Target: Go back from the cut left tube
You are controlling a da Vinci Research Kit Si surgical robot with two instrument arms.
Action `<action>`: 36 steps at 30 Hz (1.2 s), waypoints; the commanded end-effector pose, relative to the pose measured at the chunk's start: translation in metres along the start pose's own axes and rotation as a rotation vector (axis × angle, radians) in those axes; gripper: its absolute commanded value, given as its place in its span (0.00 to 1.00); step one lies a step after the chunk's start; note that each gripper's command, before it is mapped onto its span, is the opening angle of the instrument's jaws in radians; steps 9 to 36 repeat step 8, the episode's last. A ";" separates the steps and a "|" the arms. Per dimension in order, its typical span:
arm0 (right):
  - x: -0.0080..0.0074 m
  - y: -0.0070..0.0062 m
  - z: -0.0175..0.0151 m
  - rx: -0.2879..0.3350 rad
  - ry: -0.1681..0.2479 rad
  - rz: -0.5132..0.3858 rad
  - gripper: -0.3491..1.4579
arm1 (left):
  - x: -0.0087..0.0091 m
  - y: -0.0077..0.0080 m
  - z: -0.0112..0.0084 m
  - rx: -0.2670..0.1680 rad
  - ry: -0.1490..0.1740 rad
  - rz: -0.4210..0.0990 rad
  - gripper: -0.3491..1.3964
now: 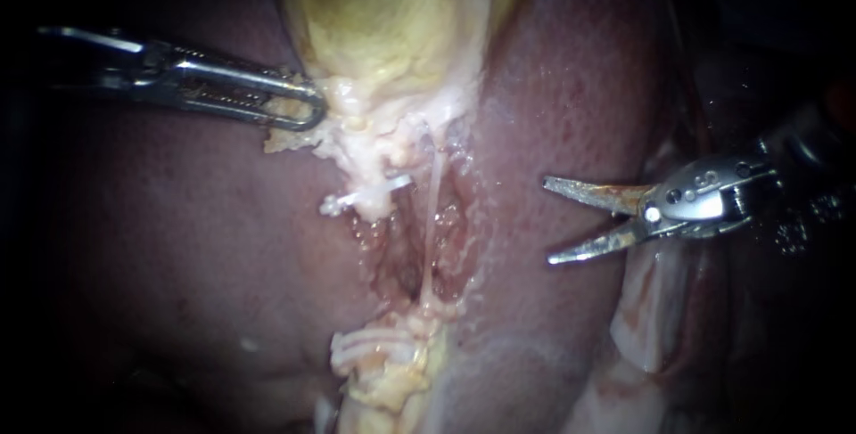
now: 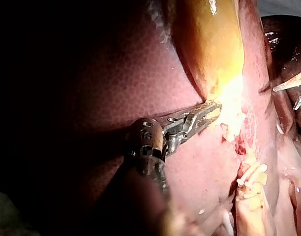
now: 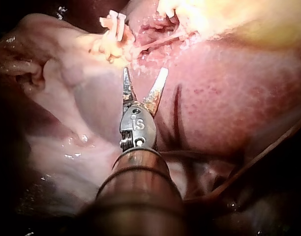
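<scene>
Yellow gallbladder [image 1: 383, 15], speckled dark-red liver [image 1: 580, 95], white clip [image 1: 370, 193], perhaps rust-stained right instrument [image 1: 548, 221]

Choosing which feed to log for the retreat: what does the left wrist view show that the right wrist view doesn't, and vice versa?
Left wrist only: the left instrument, jaws shut on the gallbladder at its pale edge. Right wrist only: the hinge and shaft of the right instrument, plus a thin tube stretched ahead of its jaws. Both: the right instrument with jaws open and holding nothing, the white clips, the gallbladder and the liver.
</scene>
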 end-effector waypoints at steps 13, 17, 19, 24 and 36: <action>0.0000 -0.0001 0.0004 0.027 0.009 0.000 0.99 | 0.0001 0.0003 -0.0004 -0.003 -0.003 -0.002 0.00; 0.0000 -0.0001 0.0004 0.027 0.009 0.000 0.99 | 0.0001 0.0003 -0.0004 -0.003 -0.003 -0.002 0.00; 0.0000 -0.0001 0.0004 0.027 0.009 0.000 0.99 | 0.0001 0.0003 -0.0004 -0.003 -0.003 -0.002 0.00; 0.0000 -0.0001 0.0004 0.027 0.009 0.000 0.99 | 0.0001 0.0003 -0.0004 -0.003 -0.003 -0.002 0.00; 0.0000 -0.0001 0.0004 0.027 0.009 0.000 0.99 | 0.0001 0.0003 -0.0004 -0.003 -0.003 -0.002 0.00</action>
